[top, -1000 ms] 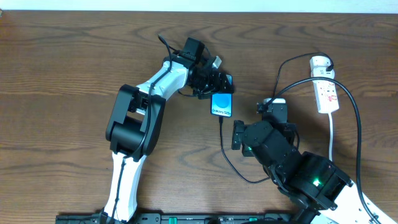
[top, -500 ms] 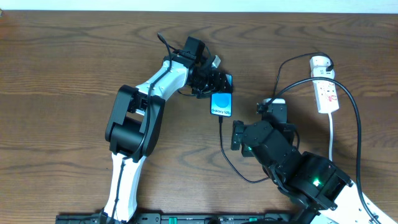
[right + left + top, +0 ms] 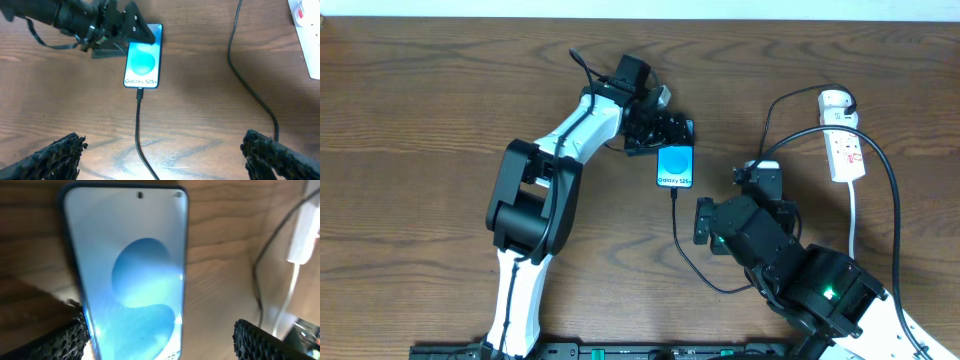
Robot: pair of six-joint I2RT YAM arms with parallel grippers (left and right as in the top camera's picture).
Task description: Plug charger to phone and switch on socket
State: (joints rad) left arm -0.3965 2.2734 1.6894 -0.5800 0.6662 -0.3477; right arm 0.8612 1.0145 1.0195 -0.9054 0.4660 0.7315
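The phone (image 3: 676,165) lies flat on the wooden table with its blue screen up. It fills the left wrist view (image 3: 132,275). The charger's black plug tip (image 3: 140,93) sits in the phone's bottom port, and its thin black cable (image 3: 682,245) curls down and to the right. My left gripper (image 3: 665,132) is open over the phone's top end. Its left finger touches the phone's edge and its right finger stands apart (image 3: 162,340). My right gripper (image 3: 715,222) is open and empty (image 3: 165,155), above the cable. The white socket (image 3: 845,150) lies at the far right.
A rounded white plug (image 3: 835,102) sits at the socket's top end, and a white cord (image 3: 853,215) runs down from it. A black cable (image 3: 892,200) loops around the socket to the right arm's side. The socket's edge shows in the right wrist view (image 3: 309,45).
My left gripper has opened wider. The right arm has barely moved.
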